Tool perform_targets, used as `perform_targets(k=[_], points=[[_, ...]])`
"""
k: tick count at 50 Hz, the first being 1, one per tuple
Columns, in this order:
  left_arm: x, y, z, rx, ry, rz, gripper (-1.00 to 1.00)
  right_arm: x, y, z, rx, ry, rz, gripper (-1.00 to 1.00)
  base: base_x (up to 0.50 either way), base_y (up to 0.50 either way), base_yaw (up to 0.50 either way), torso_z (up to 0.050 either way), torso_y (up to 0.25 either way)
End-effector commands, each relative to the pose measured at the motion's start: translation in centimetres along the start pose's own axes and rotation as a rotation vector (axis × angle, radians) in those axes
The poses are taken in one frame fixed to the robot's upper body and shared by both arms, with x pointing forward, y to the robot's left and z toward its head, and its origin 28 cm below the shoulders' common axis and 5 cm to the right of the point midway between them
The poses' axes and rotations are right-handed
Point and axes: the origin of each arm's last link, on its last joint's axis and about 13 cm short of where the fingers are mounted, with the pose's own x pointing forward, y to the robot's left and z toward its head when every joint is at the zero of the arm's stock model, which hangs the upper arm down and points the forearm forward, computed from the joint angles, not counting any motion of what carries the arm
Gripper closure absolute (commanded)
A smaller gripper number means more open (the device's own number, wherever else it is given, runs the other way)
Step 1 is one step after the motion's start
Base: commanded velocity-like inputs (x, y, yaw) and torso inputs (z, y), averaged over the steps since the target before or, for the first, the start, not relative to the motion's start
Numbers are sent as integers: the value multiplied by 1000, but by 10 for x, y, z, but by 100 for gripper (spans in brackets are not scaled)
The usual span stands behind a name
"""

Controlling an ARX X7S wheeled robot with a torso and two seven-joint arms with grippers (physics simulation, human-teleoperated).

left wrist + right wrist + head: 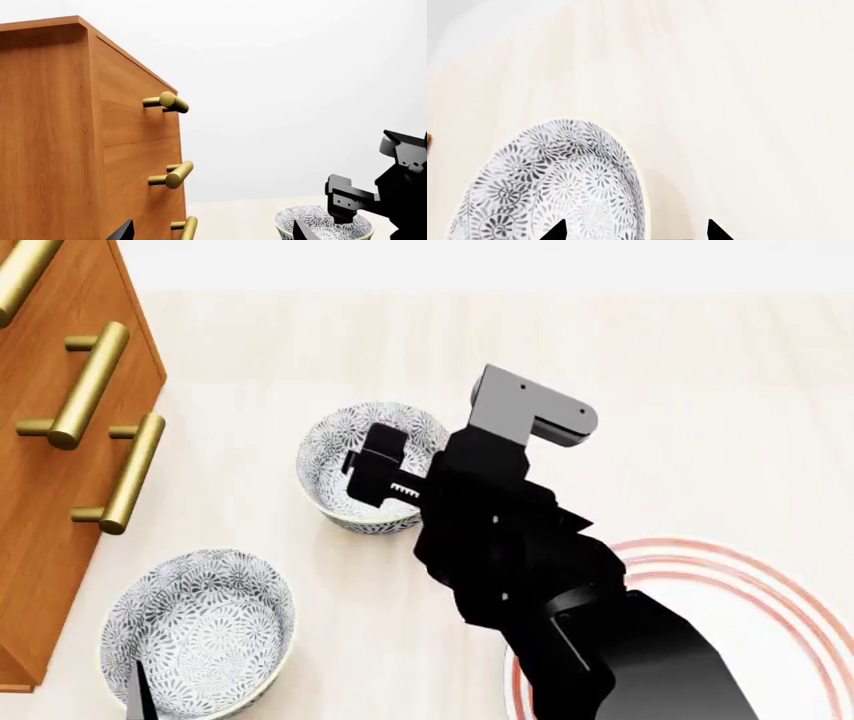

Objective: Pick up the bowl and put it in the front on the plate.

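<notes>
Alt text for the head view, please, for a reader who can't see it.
The right arm's black gripper reaches over a grey-blue floral bowl on a pale wooden table. A second matching bowl sits nearer the camera at lower left, beside a wooden drawer cabinet with brass handles; a red-ringed white plate lies lower right, partly hidden by the arm.

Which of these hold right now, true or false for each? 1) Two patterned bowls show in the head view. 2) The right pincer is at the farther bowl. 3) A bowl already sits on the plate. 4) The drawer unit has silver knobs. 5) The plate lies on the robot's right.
1) True: the farther bowl and the nearer bowl.
2) True: the right pincer is over that bowl's rim.
3) False: the visible part of the plate carries no bowl; the arm hides the rest.
4) False: the drawer unit has brass bar handles.
5) True.
</notes>
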Motion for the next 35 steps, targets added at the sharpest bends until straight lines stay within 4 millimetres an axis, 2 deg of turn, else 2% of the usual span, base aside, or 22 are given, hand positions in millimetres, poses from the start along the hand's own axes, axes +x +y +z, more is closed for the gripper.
perform_targets(k=[1, 24, 25, 35], points=[[0, 0, 0, 1, 2, 1, -100, 1, -1, -3, 3, 3, -7, -100, 0, 0, 0, 0, 0], [-1, -1, -1, 3, 2, -5, -100, 3, -1, -13, -33, 13, -5, -100, 0, 0, 0, 0, 0], [-1, -1, -1, 3, 2, -6, -100, 3, -1, -13, -35, 13, -5, 100, 0, 0, 0, 0, 0], [-1, -1, -1, 4, 3, -9, -100, 3, 0, -13, -56, -2, -7, 100, 0, 0, 0, 0, 0]])
